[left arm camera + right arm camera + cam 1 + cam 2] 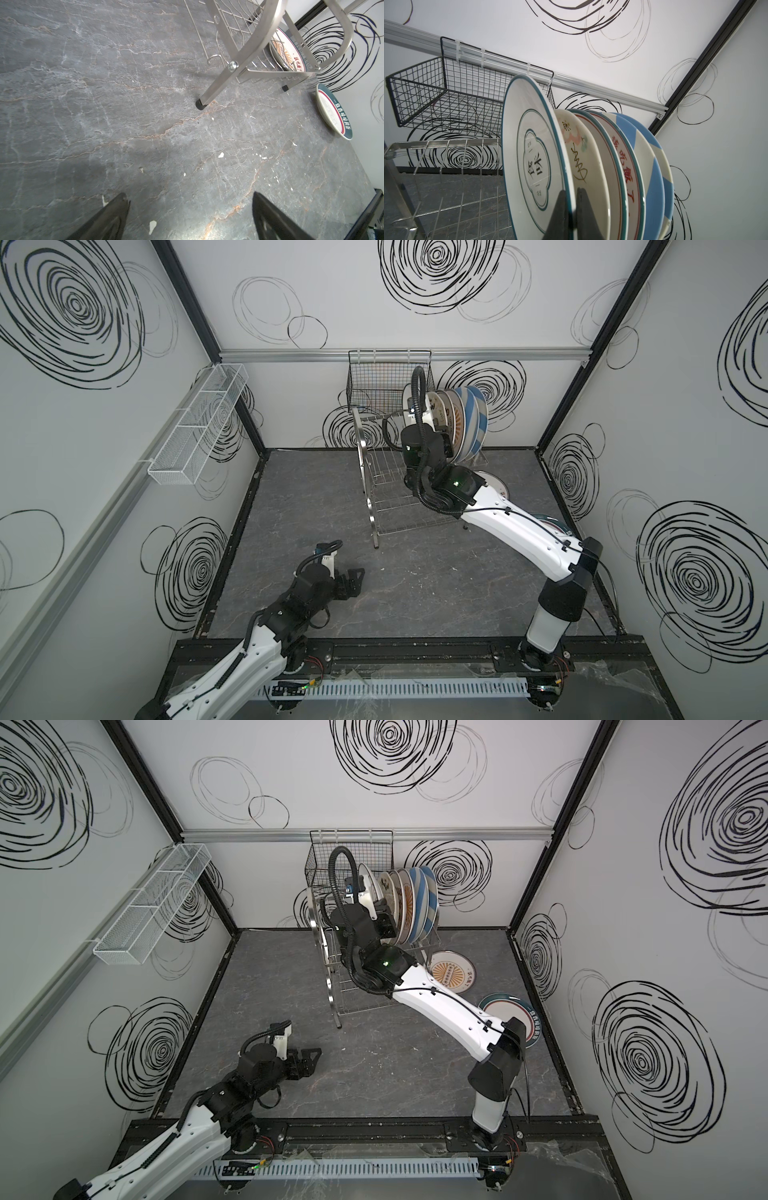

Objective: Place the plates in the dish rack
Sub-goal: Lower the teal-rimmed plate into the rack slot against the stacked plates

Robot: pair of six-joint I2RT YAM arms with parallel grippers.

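The steel dish rack (374, 497) (446, 149) stands at the back of the table. Several plates (469, 423) stand on edge in its top tier, a blue-and-white striped one (654, 176) outermost. My right gripper (571, 199) (380, 913) is shut on the rim of a white plate with a teal rim and Chinese characters (533, 155) (368, 886), held upright beside the floral plate (581, 149). An orange sunburst plate (451, 971) (288, 52) and a green-rimmed plate (511, 1011) (332, 112) lie flat on the table right of the rack. My left gripper (190, 207) (355, 576) hangs open over bare table at the front left.
A black wire basket (388, 377) (436, 93) hangs on the back wall just behind the rack. A long white mesh tray (199, 423) is fixed to the left wall. The rack's front leg (220, 83) stands ahead of my left gripper. Walls close in three sides.
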